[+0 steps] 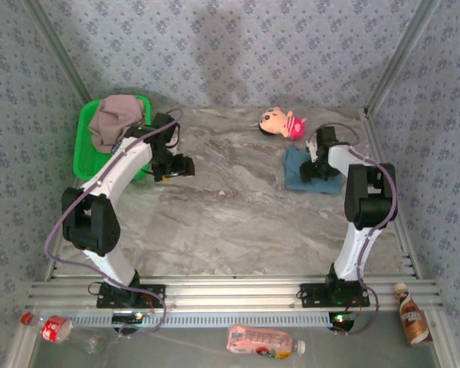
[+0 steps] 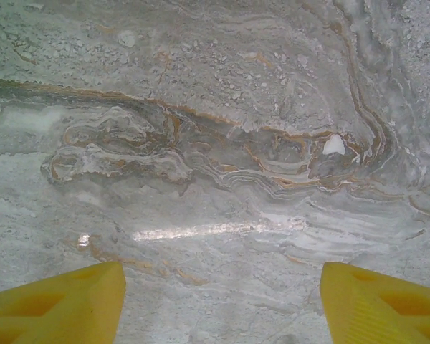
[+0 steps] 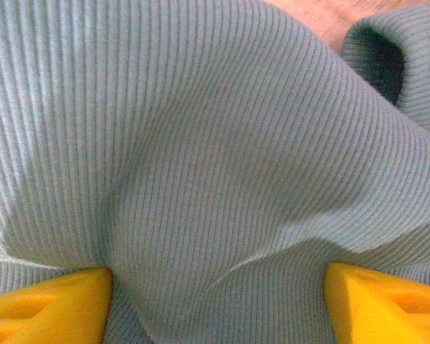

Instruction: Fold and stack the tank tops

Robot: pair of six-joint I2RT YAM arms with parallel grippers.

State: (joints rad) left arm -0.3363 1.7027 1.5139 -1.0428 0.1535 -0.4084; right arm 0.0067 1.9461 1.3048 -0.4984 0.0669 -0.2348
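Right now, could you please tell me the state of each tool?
Left tool: open, over the table.
Right tool: open, fingers wide apart on the teal top, not clamping it.

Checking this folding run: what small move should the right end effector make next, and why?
Probably close the right end effector, which stands open, on the teal tank top: a ridge of cloth is bunched up between its fingers, ready to pinch.
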